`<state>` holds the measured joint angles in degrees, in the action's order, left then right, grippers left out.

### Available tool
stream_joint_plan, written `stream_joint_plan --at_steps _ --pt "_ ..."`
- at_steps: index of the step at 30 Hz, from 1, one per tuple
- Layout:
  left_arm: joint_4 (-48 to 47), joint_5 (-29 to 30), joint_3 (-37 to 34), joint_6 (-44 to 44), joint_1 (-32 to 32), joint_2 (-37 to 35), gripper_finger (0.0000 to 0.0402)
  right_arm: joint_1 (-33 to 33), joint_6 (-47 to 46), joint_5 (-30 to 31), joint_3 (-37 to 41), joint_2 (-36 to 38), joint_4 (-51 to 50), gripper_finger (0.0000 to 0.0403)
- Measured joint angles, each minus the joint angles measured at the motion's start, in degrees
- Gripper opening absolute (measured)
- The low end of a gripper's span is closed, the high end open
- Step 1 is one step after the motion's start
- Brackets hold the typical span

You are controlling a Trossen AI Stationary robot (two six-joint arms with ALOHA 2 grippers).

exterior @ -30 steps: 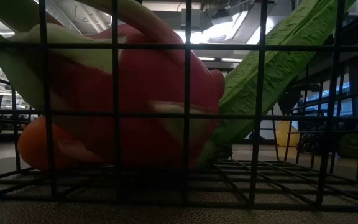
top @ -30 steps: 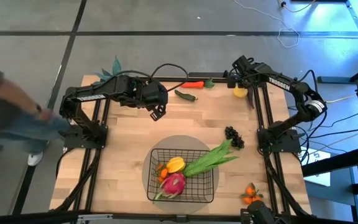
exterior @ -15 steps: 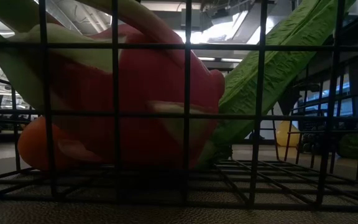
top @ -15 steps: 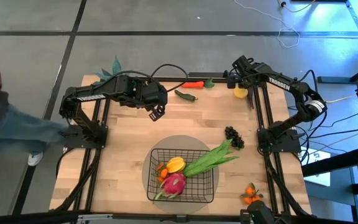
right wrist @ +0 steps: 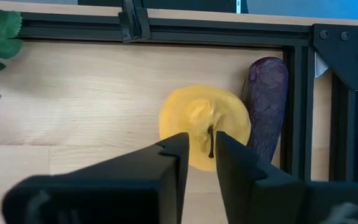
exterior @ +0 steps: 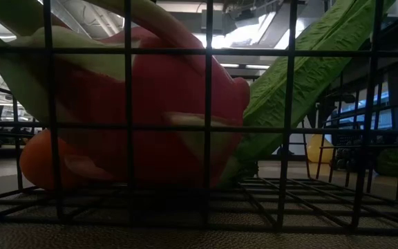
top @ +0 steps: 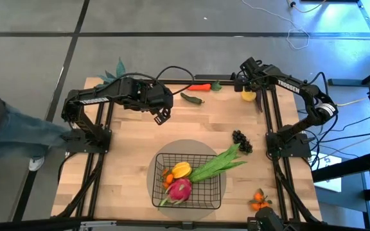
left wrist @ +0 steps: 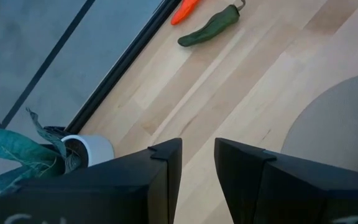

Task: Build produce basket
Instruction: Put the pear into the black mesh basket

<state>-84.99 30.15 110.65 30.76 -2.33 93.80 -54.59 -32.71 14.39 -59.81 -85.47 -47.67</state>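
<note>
Right claw [right wrist: 199,163] at far right table [top: 133,141] corner, fingers w/ narrow gap, empty, just above yellow fruit [right wrist: 197,124] beside purple eggplant [right wrist: 266,106].

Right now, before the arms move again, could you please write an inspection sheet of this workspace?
Surface: wooden table, round grey mat under the basket.
Job's things: basket holds dragon fruit, mango, leafy stalks; grapes, oranges, green pepper, carrot outside.
Clutter: potted plant; purple eggplant.
Grippers: left gripper over bare wood; right gripper above yellow fruit, not gripping.
Cables: black cable on left arm.
Surroundings: person at left edge.
</note>
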Motion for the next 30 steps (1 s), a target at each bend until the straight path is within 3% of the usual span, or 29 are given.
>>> stream_joint_plan --at_steps 19,30 --pt "0.00 0.00 0.00 0.02 0.00 0.00 0.0084 0.00 -1.36 -0.04 0.02 0.00 -0.60 0.0004" --pt "0.00 0.00 0.00 0.02 0.00 0.00 0.0084 0.30 4.25 -0.76 -0.33 0.17 -1.36 0.0001"
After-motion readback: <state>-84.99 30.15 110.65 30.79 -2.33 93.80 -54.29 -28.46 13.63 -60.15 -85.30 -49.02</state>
